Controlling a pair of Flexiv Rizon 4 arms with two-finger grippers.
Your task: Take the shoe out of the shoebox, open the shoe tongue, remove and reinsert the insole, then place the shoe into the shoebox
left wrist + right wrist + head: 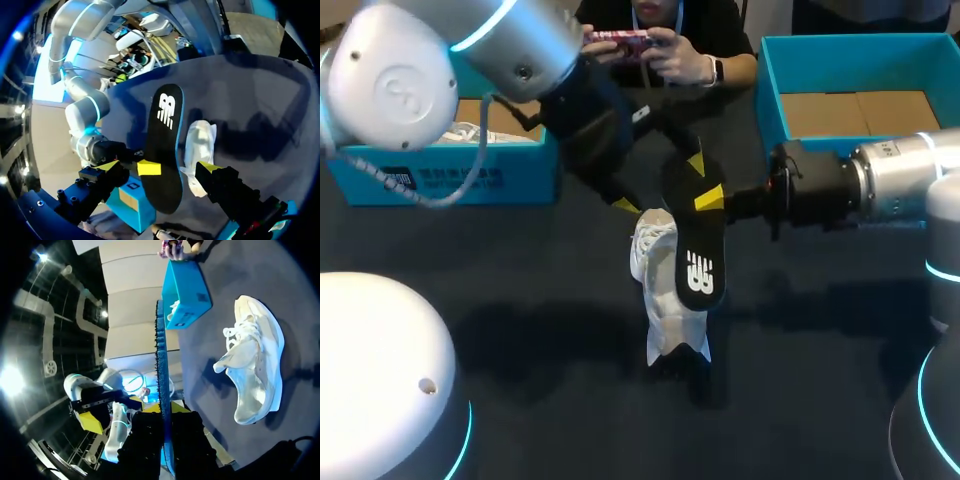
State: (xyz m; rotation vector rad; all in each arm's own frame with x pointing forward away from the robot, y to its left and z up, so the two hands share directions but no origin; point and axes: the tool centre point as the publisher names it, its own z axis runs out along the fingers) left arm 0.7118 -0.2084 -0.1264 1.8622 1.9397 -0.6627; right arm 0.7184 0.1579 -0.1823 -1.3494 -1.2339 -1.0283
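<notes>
Your left arm (510, 40) comes in from the far left corner to mid-table. Left gripper (159, 166) has its fingers spread wide, gripping nothing. Right arm (895, 180) lies level from the right, and right gripper (165, 412) is clamped on the insole (698, 255).

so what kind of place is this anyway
Probably a robotics lab, not a shop: a left arm and right arm over a dark table, the right end effector gripping a black insole by a white shoe, teal shoebox behind.

The black insole (701, 262) looks matt and smooth (its blue edge rough), the white shoe (655, 265) soft woven cloth.
</notes>
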